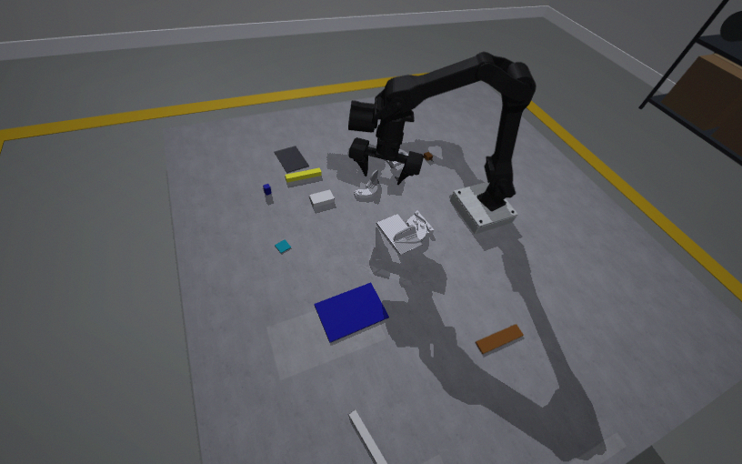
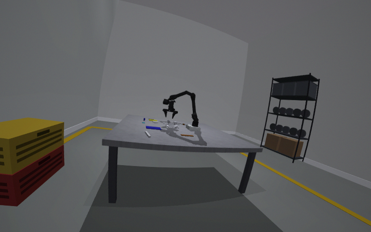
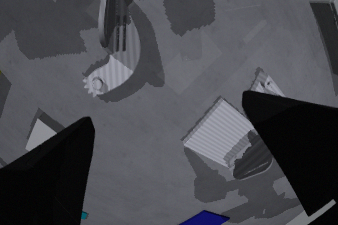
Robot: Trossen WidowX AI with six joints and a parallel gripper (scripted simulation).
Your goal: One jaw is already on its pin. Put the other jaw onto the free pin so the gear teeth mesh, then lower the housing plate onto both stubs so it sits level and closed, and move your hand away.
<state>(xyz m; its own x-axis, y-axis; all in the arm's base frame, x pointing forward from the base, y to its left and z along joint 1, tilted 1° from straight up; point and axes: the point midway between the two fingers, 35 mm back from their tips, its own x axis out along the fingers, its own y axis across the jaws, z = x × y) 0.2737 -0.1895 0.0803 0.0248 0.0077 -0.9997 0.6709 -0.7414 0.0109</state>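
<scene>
My gripper (image 1: 383,179) (image 2: 169,117) (image 3: 169,111) is wide open and empty, hanging above the table. The loose white jaw (image 1: 365,193) (image 3: 125,73) lies on the table below it, apart from the base, with its toothed end toward the lower left in the wrist view. The white base (image 1: 388,224) (image 3: 212,132) stands nearer the top camera, with the other jaw (image 1: 414,231) (image 3: 256,162) on it. My right finger hides part of both in the wrist view. Another white part shows partly behind my fingers in the top view; I cannot tell whether it is the housing plate.
A white block (image 1: 321,197), a yellow bar (image 1: 304,176), a dark plate (image 1: 291,158) and a small blue piece (image 1: 267,188) lie left of the loose jaw. A teal tile (image 1: 283,247), a blue plate (image 1: 351,313) and an orange bar (image 1: 499,338) lie nearer the camera.
</scene>
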